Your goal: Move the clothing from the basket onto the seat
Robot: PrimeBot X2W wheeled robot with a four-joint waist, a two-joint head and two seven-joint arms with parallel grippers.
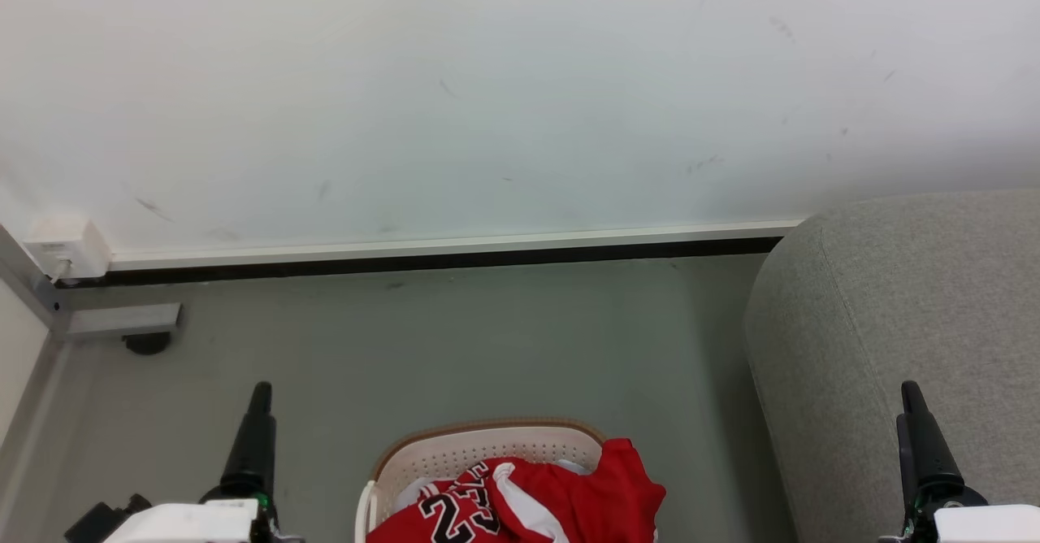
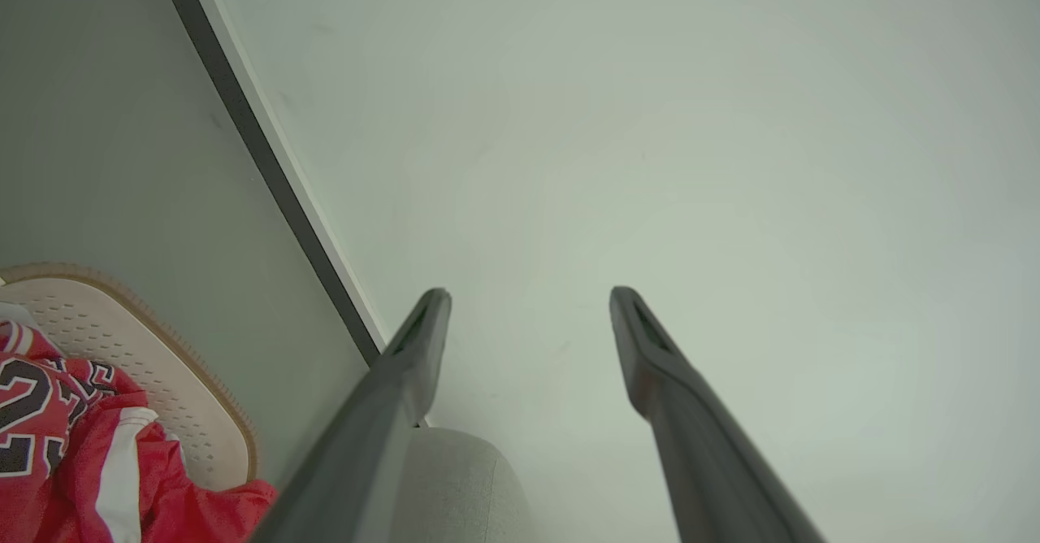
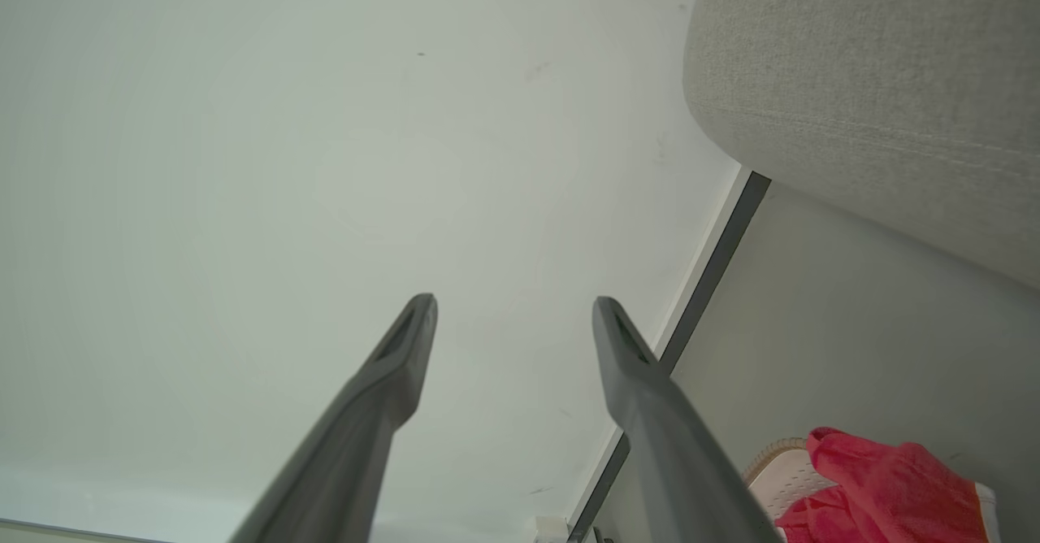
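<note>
1. The left gripper [image 2: 528, 295] is caught with its jaws spread wide and nothing between them. The fingers are aimed at the pale wall [image 2: 731, 161], well above the load.
2. The same is read on the right gripper [image 3: 513, 302]: jaws parted, empty, raised with the seat [image 1: 894, 299] just beside it.
3. Moving outward, the basket [image 1: 487, 427] is found low in the head view, set on the floor [image 1: 487, 340] between the two arms.
4. The red jersey [image 1: 520, 502] is heaped inside it, numerals up. One fold is spilled over the rim on the side toward the seat.
5. A white patch under the jersey may be the white garment [image 1: 412, 493], though too little of it is shown to be sure.
6. The seat is placed to the robot's right, near the basket, with a strip of floor between them. No clothing is seen on the part in view, so the task is judged barely begun and the reach into the basket is the step in hand.
7. For a clean pick, one open gripper should be lowered over the heap and closed on a thick bunched fold near the middle, not on the trailing edge.
8. The perforated wall and brown rim are best kept clear of the fingers.
9. A high lift is called for, so the hem is not snagged on the rim and the basket is not dragged along.
</note>
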